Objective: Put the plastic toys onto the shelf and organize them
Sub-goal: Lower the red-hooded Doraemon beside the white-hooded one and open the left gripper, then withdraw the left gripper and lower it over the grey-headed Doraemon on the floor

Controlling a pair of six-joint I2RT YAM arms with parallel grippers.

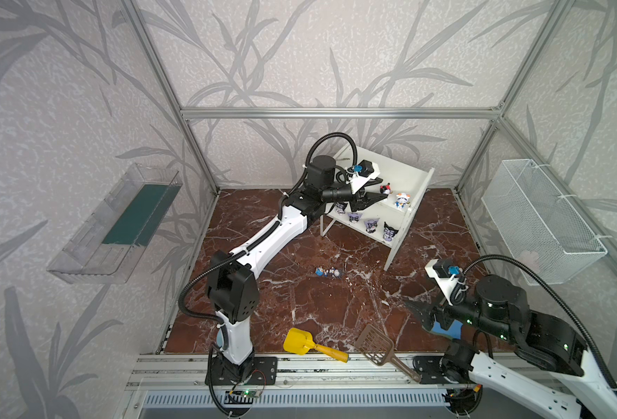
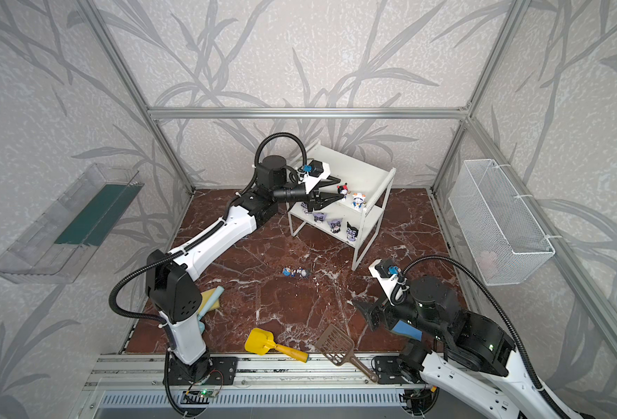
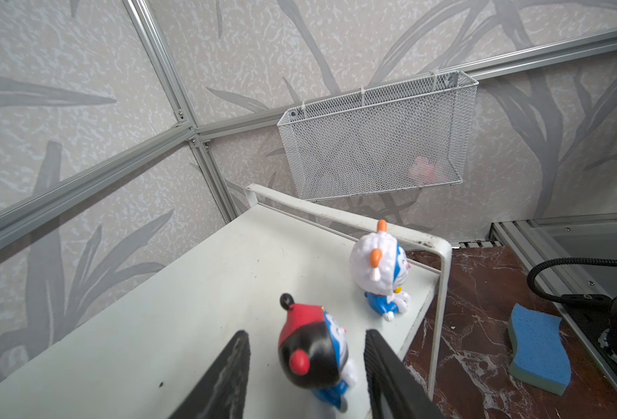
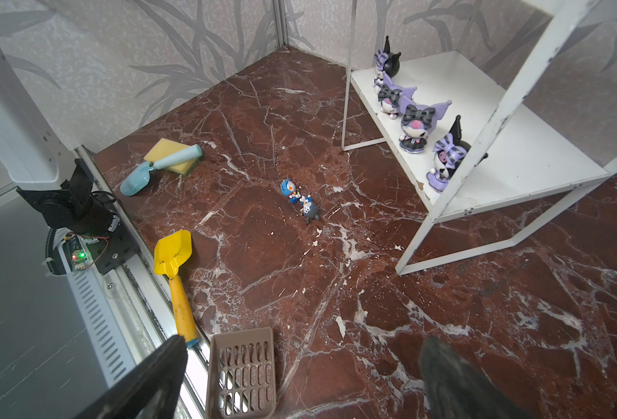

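My left gripper (image 3: pixel 306 335) stands open over the top tier of the shelf (image 3: pixel 191 308), jaws either side of the red-capped toy (image 3: pixel 310 359) without touching it; the horned white toy (image 3: pixel 376 268) stands just beyond. I judge this placement nearly done: next I draw straight back without tipping it. Ahead of my right gripper (image 4: pixel 305 341), open wide and empty, two blue toys (image 4: pixel 301 199) lie on the floor (image 4: pixel 336 290).

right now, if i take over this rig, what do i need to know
Left jaws: open astride the red-black toy, which stands on the top tier of the shelf beside the orange-white toy.
Right jaws: open, empty, above the table.
Done: six shelved, four purple toys on the lower tier.
To do: blue-headed toy and grey-headed toy lying on the table.
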